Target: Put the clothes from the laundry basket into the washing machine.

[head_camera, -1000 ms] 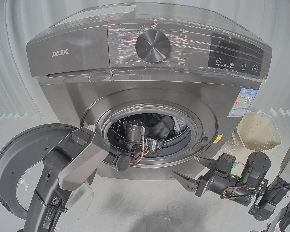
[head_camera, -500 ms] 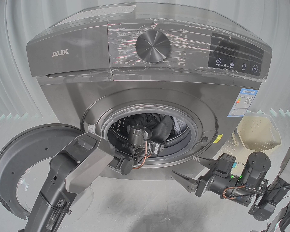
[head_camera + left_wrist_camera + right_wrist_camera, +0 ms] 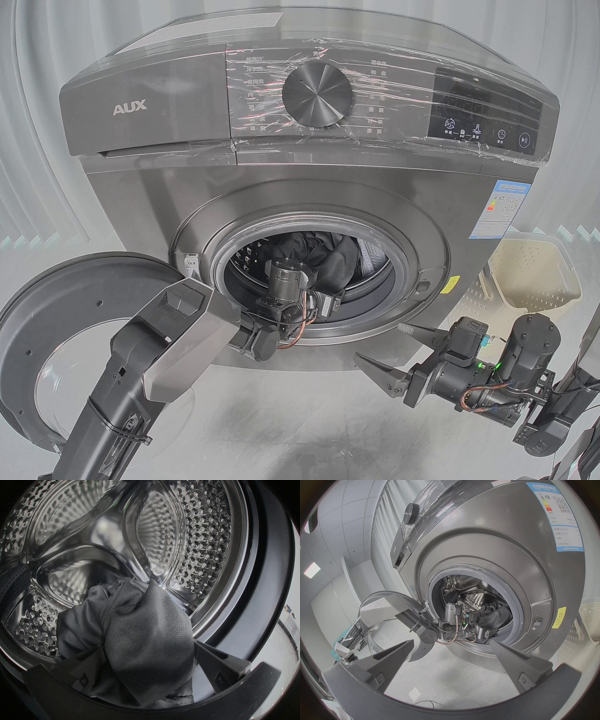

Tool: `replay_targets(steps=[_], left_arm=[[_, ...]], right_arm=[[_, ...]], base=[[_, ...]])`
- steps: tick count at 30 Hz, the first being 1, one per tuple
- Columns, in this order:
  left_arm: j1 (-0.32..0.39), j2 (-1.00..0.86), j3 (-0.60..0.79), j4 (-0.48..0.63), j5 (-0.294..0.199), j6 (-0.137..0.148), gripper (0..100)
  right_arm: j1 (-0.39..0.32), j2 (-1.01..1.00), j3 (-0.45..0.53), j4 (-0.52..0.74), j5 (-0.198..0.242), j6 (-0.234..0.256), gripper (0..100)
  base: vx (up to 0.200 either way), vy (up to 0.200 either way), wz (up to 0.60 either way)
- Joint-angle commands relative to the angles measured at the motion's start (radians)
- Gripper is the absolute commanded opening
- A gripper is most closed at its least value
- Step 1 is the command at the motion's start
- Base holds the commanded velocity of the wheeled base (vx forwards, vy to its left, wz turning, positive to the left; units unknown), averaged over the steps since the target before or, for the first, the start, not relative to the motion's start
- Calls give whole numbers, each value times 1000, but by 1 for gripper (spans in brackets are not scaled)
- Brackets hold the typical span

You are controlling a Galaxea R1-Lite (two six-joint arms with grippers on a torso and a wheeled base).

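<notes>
The grey washing machine [image 3: 312, 175] stands with its door [image 3: 56, 312] swung open on the left. My left gripper [image 3: 149, 644] is inside the drum [image 3: 156, 542] mouth, open, with a bunched black garment [image 3: 147, 630] lying between and over its fingers. That garment [image 3: 325, 253] fills the upper middle of the opening and also shows in the right wrist view [image 3: 495, 616]. My right gripper [image 3: 379, 342] hangs open and holds nothing, low in front of the machine, right of the opening. The cream laundry basket [image 3: 537, 275] stands to the machine's right.
The open door [image 3: 384, 598] takes up the floor space at the left, beside my left arm. The basket [image 3: 587, 627] sits close behind my right arm. Bare grey floor [image 3: 300, 412] lies in front of the machine between the arms.
My left wrist shifted a little right and down at the drum mouth, and the black garment stays about as high in the opening. The head view shifted slightly. The right arm kept still.
</notes>
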Motion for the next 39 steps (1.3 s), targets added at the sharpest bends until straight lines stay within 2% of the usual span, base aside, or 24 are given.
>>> replay_targets(steps=[1,5,10,12,15,20,24,27,30,31,36,39], left_arm=[[1,16,-5,-6,6,-2,0],[4,4,-18,-34,11,-4,0],[24,-18,-72,-80,41,-19,0],[40,-41,-78,-101,49,-42,0],[54,-60,-74,-120,55,-53,0],[65,-60,-92,-126,55,-54,0],[68,-33,-169,-121,57,-57,0],[68,5,-247,-112,75,-68,0],[67,12,-247,-97,83,-68,0],[67,10,-247,-94,83,-68,100],[54,-1,-241,-86,83,-71,100],[42,-50,-167,-81,83,-69,100]], right_arm=[[0,0,0,-1,-1,0,100],[0,-1,0,-1,0,0,100],[0,-1,0,-1,0,0,100],[0,-1,0,-1,0,0,100],[0,0,-1,-1,0,0,100],[2,4,-4,-1,-1,-1,100],[2,4,-4,-1,-1,-1,100],[2,4,-4,-1,-1,-1,100],[2,4,-4,-1,0,-1,100],[2,4,-4,-1,-1,-1,100],[0,2,-4,-1,-1,-1,100],[0,2,-4,-1,-1,-1,100]], base=[[0,0,0],[0,0,0],[0,0,0],[0,0,0],[0,0,0],[0,0,0],[0,0,0],[0,0,0],[0,0,0],[0,0,0],[0,0,0],[0,0,0]])
